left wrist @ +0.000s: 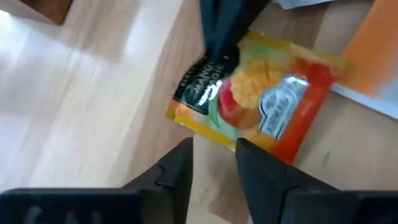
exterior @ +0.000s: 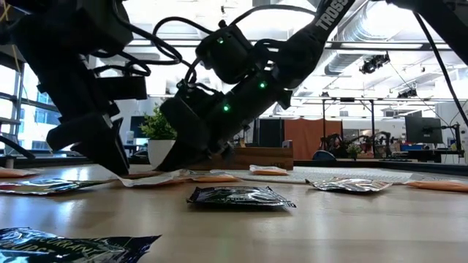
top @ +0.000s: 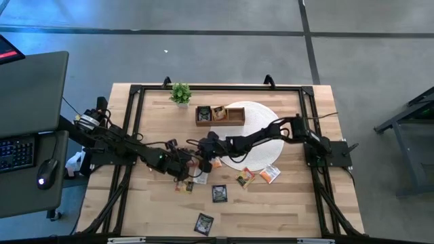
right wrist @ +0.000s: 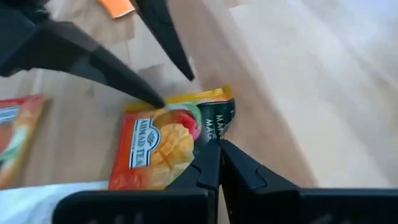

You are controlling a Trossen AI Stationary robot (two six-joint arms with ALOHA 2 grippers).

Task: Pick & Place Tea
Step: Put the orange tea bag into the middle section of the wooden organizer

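A mango tea sachet [left wrist: 261,102] [right wrist: 161,146], orange and yellow with a dark band, lies on the wooden table between my two grippers. My right gripper [right wrist: 217,149] [top: 202,161] reaches in from the table's right and is shut at the sachet's dark-band edge. My left gripper [left wrist: 214,152] [top: 184,167] comes from the left and is open, its fingers standing at the sachet's opposite yellow edge. In the low view both grippers [exterior: 117,166] [exterior: 164,166] point down at the table, with a pale sachet edge [exterior: 142,180] between them. My left gripper has one fingertip [right wrist: 158,102] on the sachet's yellow edge [right wrist: 146,107], coming slanting down from the table's left; the other finger stands off it over bare wood. My right gripper pinches the dark-band edge [right wrist: 217,127] between its shut fingertips, slanting down from the right; that edge buckles slightly while the rest lies on the table.
Other sachets lie nearby: black ones [top: 219,193] [top: 203,222] toward the near edge, orange ones [top: 245,177] [top: 270,174] by the round white mat [top: 261,132]. The wooden compartment tray [top: 220,115] and a small plant [top: 180,93] stand at the far side.
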